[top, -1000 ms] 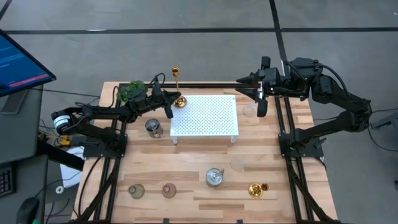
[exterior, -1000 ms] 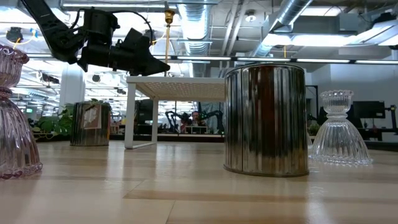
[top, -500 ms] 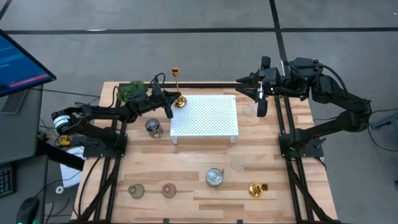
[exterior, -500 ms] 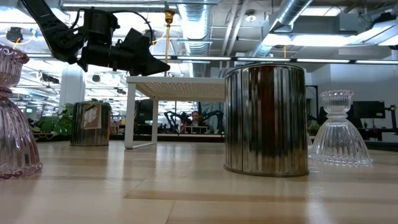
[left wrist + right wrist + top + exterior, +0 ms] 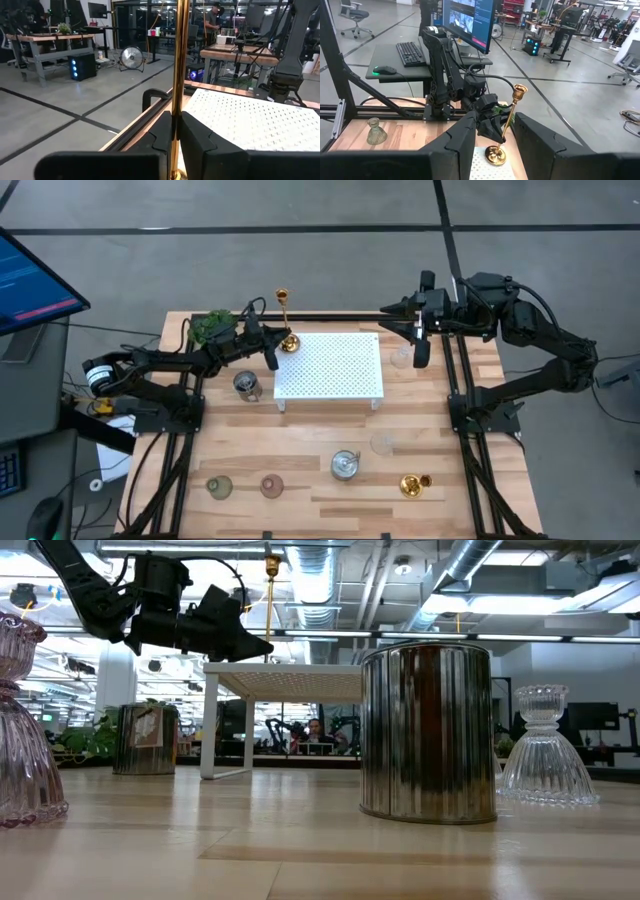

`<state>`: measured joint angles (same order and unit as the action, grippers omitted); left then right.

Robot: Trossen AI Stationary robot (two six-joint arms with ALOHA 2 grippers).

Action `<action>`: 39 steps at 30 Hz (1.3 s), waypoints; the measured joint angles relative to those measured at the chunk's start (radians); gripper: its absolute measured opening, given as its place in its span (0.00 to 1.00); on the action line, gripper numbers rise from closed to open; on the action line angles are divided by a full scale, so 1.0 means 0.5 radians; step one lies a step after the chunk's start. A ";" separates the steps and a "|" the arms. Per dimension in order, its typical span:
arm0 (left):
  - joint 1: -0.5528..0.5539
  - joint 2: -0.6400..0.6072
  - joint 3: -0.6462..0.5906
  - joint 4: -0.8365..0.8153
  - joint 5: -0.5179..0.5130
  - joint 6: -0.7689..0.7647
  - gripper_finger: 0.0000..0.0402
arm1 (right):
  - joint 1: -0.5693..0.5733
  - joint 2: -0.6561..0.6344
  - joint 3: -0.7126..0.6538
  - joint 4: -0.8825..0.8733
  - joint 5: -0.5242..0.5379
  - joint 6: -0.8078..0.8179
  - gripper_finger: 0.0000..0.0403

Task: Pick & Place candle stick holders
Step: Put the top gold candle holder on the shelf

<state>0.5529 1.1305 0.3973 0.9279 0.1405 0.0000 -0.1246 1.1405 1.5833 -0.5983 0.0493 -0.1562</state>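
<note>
- Left arm: my left gripper (image 5: 272, 352) sits at the far-left corner of the white stand (image 5: 330, 365), fingers (image 5: 200, 145) pinching the stem of the tall gold holder (image 5: 286, 320) low down. The holder's base (image 5: 495, 156) rests on that corner of the stand and the stem stands upright.
- Change vs the two earlier frames: none that I can see. Left arm, holder and stand sit the same in the high and low views, so I read this as a pause at placement, not transport.
- Meaning for the task: tall holder looks delivered onto the stand; release not yet done. Next step, my call: spread the fingers and back off without tipping the slender stem.
- Table, left to right: silvery cup (image 5: 246, 385) just left of the stand near the plant (image 5: 210, 326); greenish holder (image 5: 219, 486) and pinkish holder (image 5: 271, 485) at the near edge; second silvery cup (image 5: 345, 465) near centre; clear glass holder (image 5: 382, 444) beside it; gold holders (image 5: 413, 484) near right. All apart from the stand, all left to move.
- Another clear glass piece (image 5: 401, 357) sits just right of the stand, under my right arm.
- Right arm: right gripper (image 5: 392, 319) hovers above the table's far-right side, aimed toward the left arm, fingers (image 5: 465, 135) spread, holding nothing. No change here either; waiting.
</note>
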 joint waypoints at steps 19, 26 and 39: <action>-0.001 -0.021 0.003 -0.034 0.085 0.141 0.05 | 0.000 0.001 0.000 0.000 0.000 0.010 0.31; 0.000 -0.021 0.000 -0.060 0.082 0.184 0.04 | 0.000 0.001 0.000 0.000 0.000 0.015 0.31; 0.000 -0.021 0.000 -0.061 0.080 0.202 0.05 | 0.000 0.001 0.000 0.001 -0.001 0.052 0.31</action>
<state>0.5529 1.1202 0.3973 0.8976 0.1806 0.1009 -0.1246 1.1408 1.5833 -0.5978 0.0490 -0.1303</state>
